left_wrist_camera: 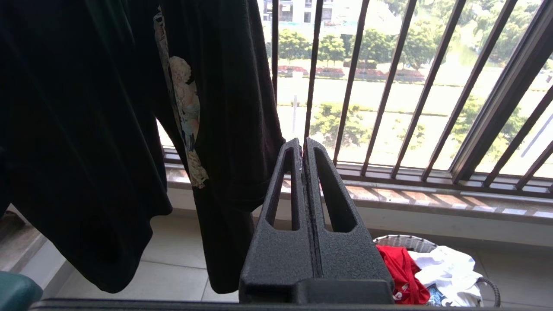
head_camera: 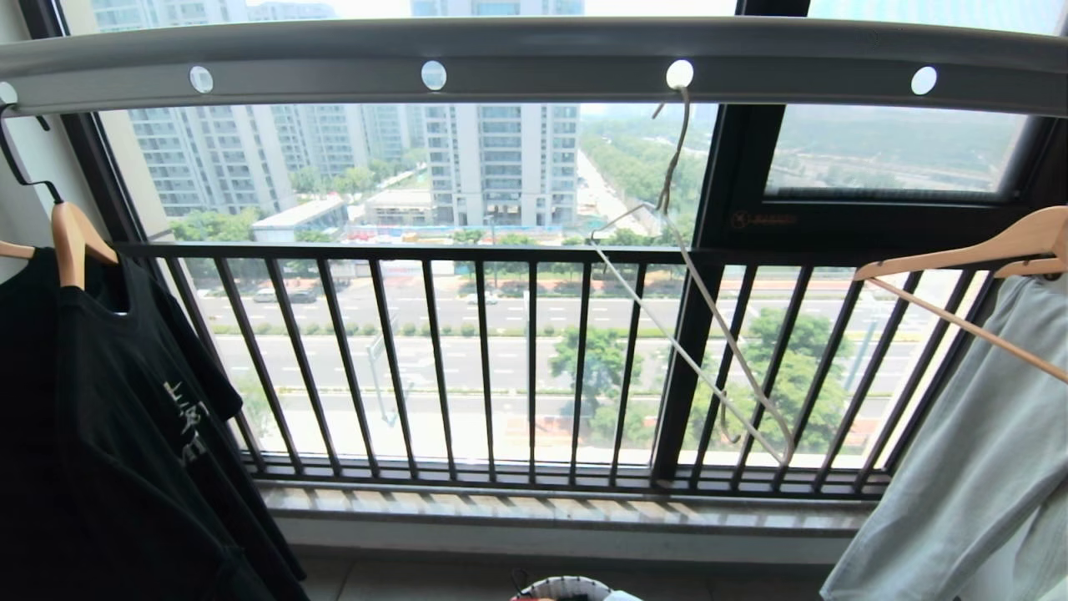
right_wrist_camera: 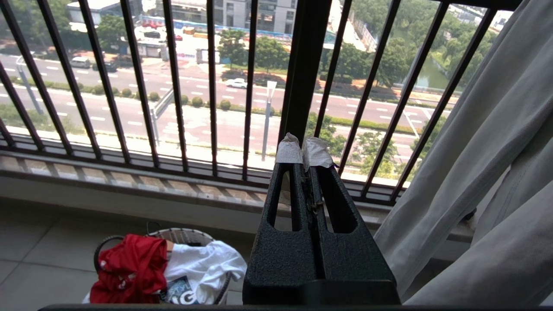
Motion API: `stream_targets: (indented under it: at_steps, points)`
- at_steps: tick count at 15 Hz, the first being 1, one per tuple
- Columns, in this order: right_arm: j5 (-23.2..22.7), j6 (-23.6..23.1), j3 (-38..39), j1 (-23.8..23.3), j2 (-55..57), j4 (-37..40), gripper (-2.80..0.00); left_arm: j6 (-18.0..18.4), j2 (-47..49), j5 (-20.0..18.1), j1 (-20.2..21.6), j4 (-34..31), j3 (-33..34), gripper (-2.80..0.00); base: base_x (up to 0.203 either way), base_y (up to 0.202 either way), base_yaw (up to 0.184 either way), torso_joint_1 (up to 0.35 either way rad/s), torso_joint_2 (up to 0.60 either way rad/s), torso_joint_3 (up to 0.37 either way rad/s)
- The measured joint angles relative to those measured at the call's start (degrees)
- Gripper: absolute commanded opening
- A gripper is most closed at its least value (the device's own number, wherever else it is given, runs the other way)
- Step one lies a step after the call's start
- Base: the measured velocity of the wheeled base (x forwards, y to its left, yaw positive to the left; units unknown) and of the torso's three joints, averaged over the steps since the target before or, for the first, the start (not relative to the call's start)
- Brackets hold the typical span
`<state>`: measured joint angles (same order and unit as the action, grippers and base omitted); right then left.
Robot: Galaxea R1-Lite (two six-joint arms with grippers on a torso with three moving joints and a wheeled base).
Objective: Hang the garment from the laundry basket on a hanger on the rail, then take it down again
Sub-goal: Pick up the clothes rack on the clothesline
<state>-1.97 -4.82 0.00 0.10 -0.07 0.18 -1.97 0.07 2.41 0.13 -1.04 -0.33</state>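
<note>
Both arms are held low and level, pointing toward the window. The left gripper (left_wrist_camera: 304,144) has its jaws pressed tight together, holding nothing. The right gripper (right_wrist_camera: 306,149) is the same, with white tape on its tips. Down on the floor sits the laundry basket (right_wrist_camera: 185,236). The red garment (right_wrist_camera: 129,268) lies bunched in it beside a white T-shirt (right_wrist_camera: 207,263). Farther up, the wire hanger (head_camera: 709,309) seems to hook into a hole in the rail (head_camera: 534,58), tilted and bare.
</note>
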Motion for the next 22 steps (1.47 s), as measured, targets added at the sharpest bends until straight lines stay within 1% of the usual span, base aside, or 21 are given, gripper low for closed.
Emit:
stream_targets:
  at_steps: [22]
  points:
    - [-0.2, -0.4, -0.1, 0.1, 0.4, 0.6, -2.8, 0.0, 0.0, 0.0, 0.0, 0.0, 0.0, -2.8, 0.0, 0.0, 0.0, 0.0, 0.0, 0.0]
